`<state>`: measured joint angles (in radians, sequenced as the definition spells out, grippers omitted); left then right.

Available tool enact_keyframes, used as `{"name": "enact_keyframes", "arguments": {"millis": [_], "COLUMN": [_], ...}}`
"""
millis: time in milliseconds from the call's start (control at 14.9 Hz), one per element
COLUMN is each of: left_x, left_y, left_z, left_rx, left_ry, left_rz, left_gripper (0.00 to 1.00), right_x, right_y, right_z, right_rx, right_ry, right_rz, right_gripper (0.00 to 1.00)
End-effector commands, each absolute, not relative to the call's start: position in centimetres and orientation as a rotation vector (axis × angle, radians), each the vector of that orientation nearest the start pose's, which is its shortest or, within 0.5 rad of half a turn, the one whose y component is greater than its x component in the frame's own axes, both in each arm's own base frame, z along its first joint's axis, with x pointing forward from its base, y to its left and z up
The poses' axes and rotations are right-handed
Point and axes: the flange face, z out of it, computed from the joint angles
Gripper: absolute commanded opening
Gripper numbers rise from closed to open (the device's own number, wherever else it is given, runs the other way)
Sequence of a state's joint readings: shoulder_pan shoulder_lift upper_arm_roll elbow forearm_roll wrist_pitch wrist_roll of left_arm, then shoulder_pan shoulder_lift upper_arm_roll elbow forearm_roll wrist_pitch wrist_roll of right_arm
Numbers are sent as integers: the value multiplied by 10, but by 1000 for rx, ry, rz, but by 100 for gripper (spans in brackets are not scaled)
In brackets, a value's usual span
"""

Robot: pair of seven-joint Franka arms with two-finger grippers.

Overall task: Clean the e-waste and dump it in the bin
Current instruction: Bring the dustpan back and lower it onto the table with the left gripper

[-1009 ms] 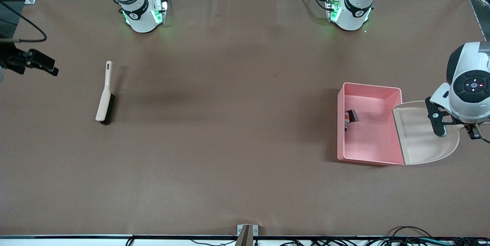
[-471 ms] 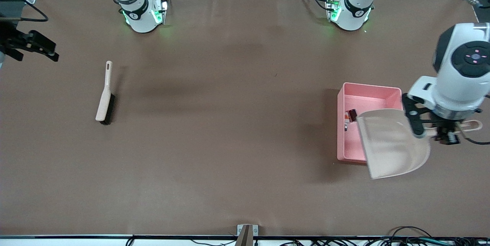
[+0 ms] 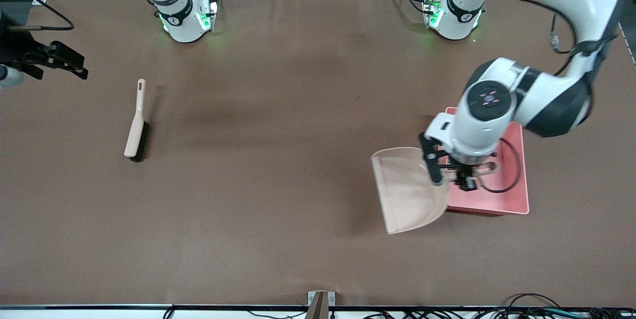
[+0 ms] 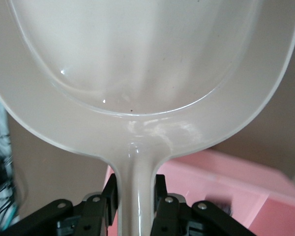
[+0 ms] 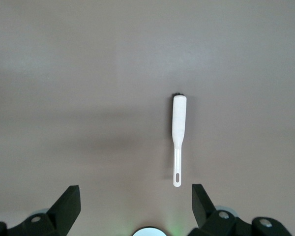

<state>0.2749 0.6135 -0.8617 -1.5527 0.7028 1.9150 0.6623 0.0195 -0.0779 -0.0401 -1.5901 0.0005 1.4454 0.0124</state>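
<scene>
Two claws: my left gripper point(image 3: 459, 176) clenches the dustpan point(image 3: 405, 190) handle above the bin point(image 3: 512, 199), pan toward nine o'clock. My right gripper point(image 3: 64, 63) waits spread wide; e-waste partly visible.

the left gripper point(image 3: 459, 176) has swung the dustpan point(image 3: 405, 191) off the bin's point(image 3: 512, 199) outer end, across its opening, to the side toward the right arm, where the pan now hangs over the worktop point(image 3: 298, 185). the left arm now covers the bin's inside.
</scene>
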Motion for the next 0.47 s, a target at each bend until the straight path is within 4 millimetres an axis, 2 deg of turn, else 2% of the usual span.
{"name": "enact_keyframes", "arguments": {"millis": [0, 135, 269, 404], "left_x": [636, 629, 622, 612], "left_y": [-292, -314, -329, -347], "left_z": [352, 328, 298, 287], "left_rx": [-2361, -2391, -2345, -2283], "left_ry": [1876, 1889, 1946, 1988], "left_rz": [-27, -35, 1, 22], "left_gripper": [0, 0, 1, 1], "right_x": [511, 512, 512, 513], "right_y": [-33, -38, -30, -28], "right_z": [657, 665, 667, 671], "right_rx": [-3099, -3104, -3111, -3128], "right_ry": [98, 132, 132, 121], "right_rz": [86, 61, 52, 31], "right_gripper": [100, 100, 100, 100]}}
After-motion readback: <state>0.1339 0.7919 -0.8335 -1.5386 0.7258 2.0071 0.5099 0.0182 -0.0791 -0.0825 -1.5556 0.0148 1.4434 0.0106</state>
